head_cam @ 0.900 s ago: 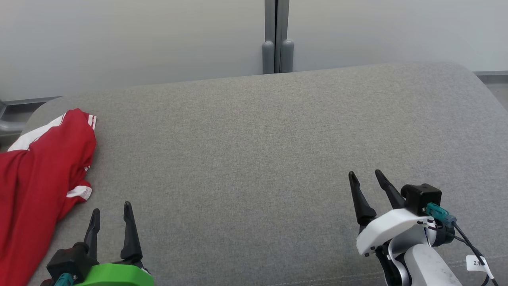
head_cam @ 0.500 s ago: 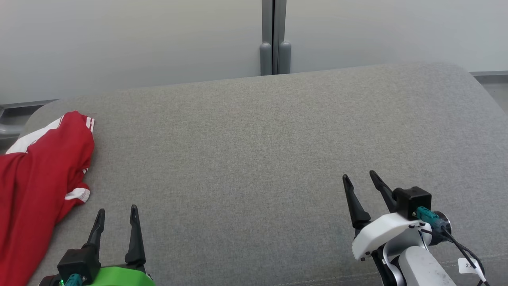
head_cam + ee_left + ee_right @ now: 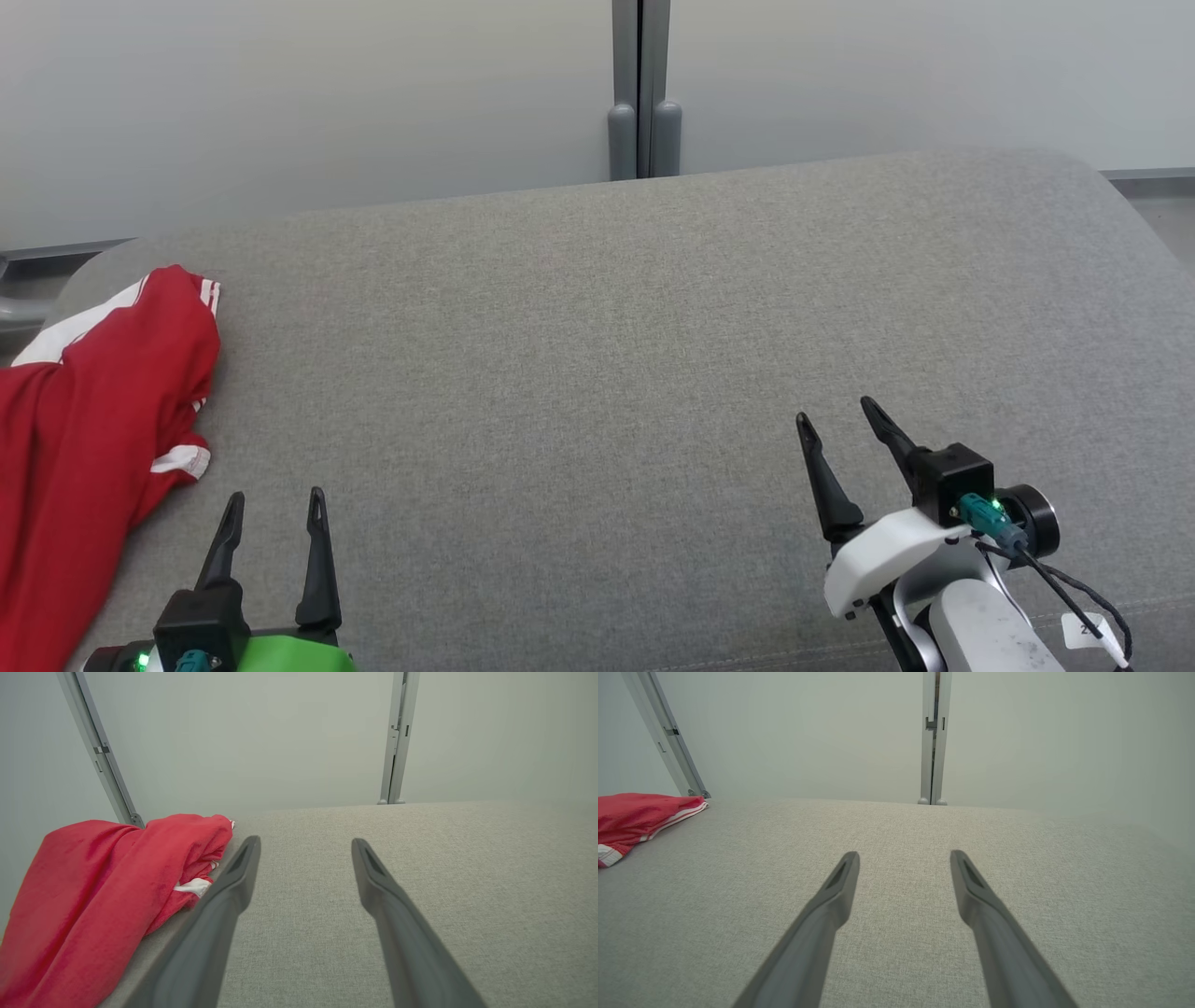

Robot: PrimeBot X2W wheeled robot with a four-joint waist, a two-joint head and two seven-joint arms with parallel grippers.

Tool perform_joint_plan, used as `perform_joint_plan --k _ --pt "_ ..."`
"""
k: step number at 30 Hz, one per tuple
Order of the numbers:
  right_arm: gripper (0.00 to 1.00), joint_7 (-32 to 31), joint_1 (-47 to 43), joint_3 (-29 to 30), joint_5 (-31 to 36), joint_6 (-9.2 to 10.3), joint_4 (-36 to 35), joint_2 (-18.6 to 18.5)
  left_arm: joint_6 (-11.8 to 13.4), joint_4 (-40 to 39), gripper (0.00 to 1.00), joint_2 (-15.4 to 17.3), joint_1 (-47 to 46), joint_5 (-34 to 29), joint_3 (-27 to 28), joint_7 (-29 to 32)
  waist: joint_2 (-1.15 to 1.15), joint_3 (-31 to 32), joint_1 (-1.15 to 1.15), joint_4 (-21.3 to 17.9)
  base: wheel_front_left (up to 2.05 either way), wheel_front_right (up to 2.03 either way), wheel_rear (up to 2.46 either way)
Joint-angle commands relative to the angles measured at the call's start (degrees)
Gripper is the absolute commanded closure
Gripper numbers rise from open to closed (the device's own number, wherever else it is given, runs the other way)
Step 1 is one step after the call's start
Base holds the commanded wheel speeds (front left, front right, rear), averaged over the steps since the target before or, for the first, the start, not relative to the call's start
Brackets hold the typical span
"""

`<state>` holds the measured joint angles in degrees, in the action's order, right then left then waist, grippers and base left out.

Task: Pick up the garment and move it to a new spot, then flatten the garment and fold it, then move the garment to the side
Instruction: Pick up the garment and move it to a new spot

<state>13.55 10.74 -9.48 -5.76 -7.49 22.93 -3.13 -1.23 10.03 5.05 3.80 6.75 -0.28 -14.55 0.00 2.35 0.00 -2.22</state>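
1. Grey woven cushion [image 3: 579, 355] spreads beneath both grippers and runs on past their fingertips to a rounded far edge.
2. Pale wall [image 3: 327, 93] panels stand beyond that edge, straight ahead of both sets of fingers.
3. Red garment [image 3: 84, 420] with white stripes lies crumpled on the cushion, to the left of the left gripper [image 3: 276, 495] and reaching ahead of its tips. It is near that gripper but apart from it. In the left wrist view the cloth bunches outside the left finger and seems to drape over the cushion's side. It is well apart from the right gripper [image 3: 834, 411], far off to that gripper's left.
4. That right gripper, on a white shell, holds its 2 dark fingers spread wide with only bare cushion between them. The tips point forward and lean slightly left. They do not touch the fabric.
5. On its green housing [image 3: 271, 653], the left gripper also has its 2 fingers parted and empty, pointing forward.
6. A grey post [image 3: 640, 89] joins the wall panels ahead. In the right wrist view it lines up between that gripper's fingers.
7. A black cable [image 3: 1074, 588] trails behind the right gripper's wrist.
8. A teal connector [image 3: 985, 518] plugs into the back of the right gripper.
9. A white tag [image 3: 1083, 630] hangs on the cable.
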Motion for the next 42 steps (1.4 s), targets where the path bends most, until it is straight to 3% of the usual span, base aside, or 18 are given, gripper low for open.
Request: perform_joint_plan --k 1,9,18,42 --pt "0.00 0.62 0.36 -0.03 1.46 0.00 0.06 -0.31 0.25 -0.18 0.00 0.48 0.59 -1.22 0.16 -0.23 0.00 -0.01 0.00 -0.04 0.00 0.00 0.00" --pt "0.00 1.90 0.19 0.21 5.19 0.00 0.21 -0.18 0.68 -0.03 0.00 0.71 0.88 -4.41 0.58 -0.73 0.00 -0.09 0.00 -0.32 0.00 0.00 0.00" --pt "0.00 1.82 -0.29 1.03 4.98 0.00 0.44 0.02 1.12 0.95 0.00 0.69 0.11 -4.16 0.72 -0.60 0.00 -0.26 0.00 1.08 0.00 0.00 0.00" --pt "0.00 1.81 -1.46 0.80 3.16 0.00 1.00 0.18 2.35 2.60 0.00 2.05 0.25 -3.35 1.68 -0.60 0.00 -0.33 0.00 13.81 0.00 0.00 0.00"
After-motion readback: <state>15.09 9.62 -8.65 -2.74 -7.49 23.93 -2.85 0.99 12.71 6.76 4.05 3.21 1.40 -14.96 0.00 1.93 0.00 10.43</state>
